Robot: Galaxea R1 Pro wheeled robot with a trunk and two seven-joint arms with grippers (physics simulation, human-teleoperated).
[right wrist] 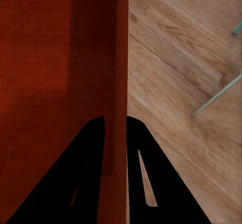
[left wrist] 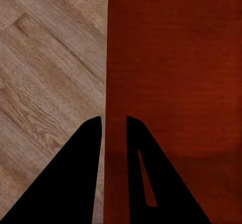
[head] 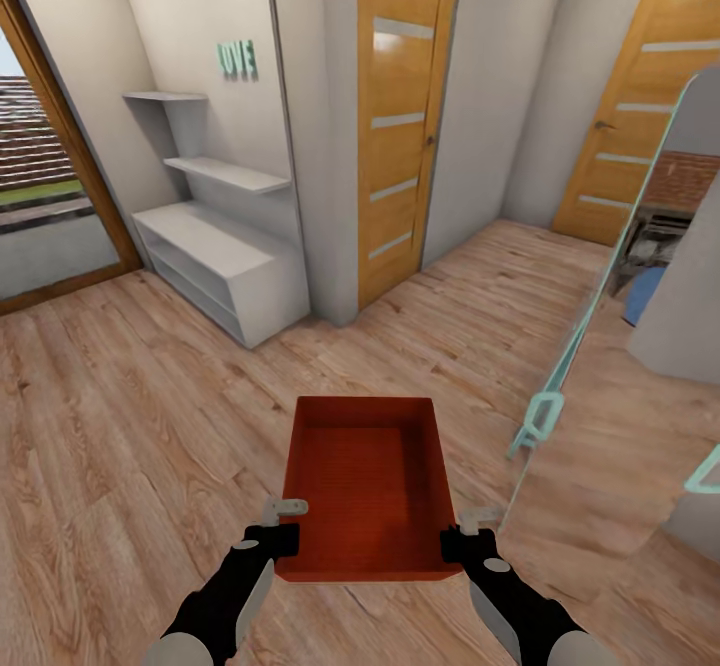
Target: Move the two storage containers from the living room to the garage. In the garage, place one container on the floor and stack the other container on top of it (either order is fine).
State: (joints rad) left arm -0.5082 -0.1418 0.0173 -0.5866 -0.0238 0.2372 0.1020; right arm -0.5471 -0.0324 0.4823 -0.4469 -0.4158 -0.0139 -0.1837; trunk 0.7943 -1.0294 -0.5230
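Head view: you carry one orange-red bin [head: 368,491] above the wood-plank floor [head: 120,426], facing a wooden door [head: 400,116] and white shelves [head: 215,246].
Left hand [head: 283,524]: pinching the bin's left wall.
Right hand [head: 470,533]: pinching the right wall [right wrist: 121,57].
Mirror [head: 640,326]: at your right.

We carry an orange-red storage container [head: 365,491] with a finely ribbed bottom over the light wood-plank floor [head: 130,416]. Beyond the container we see orange-brown doors [head: 400,116] with pale stripes, white shelves [head: 225,251] and teal wall letters [head: 238,59].
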